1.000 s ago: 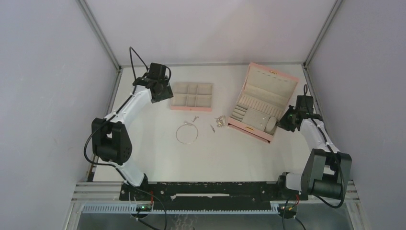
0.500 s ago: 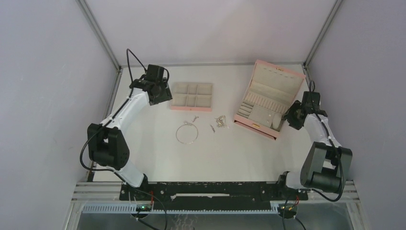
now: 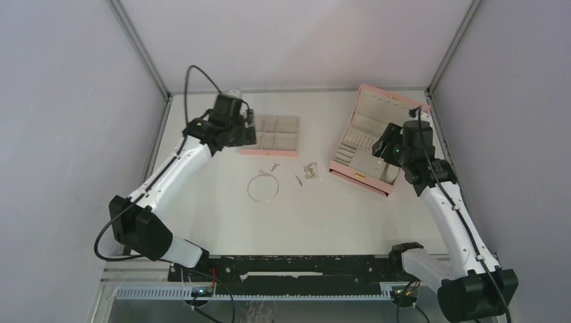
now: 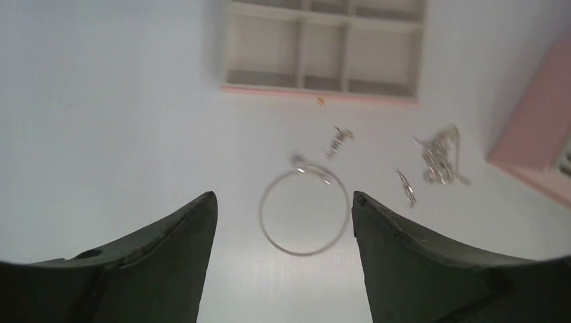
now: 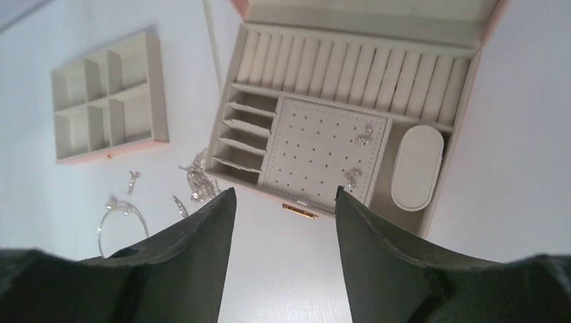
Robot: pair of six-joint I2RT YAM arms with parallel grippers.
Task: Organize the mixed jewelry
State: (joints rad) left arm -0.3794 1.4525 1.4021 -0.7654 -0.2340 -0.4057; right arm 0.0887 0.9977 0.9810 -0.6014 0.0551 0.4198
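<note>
Bare table (image 4: 101,121) free to the left of the left gripper (image 4: 283,202), wire hoop (image 4: 260,214) lying flat below it, compartment tray (image 4: 323,91) ahead, chain cluster (image 4: 441,161) ahead-right, lid-up pink box (image 5: 303,155) ahead beneath the right gripper (image 5: 283,192)

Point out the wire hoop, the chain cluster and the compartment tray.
wire hoop (image 4: 310,168): left wrist view, on its clasp at the top.
chain cluster (image 4: 438,160): left wrist view, middle of the tangle.
compartment tray (image 5: 159,94): right wrist view, on its side rim.

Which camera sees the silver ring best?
The left wrist view: the hoop shows whole, large and clear. The top view shows it tiny; the right wrist view hides part behind a finger.
</note>
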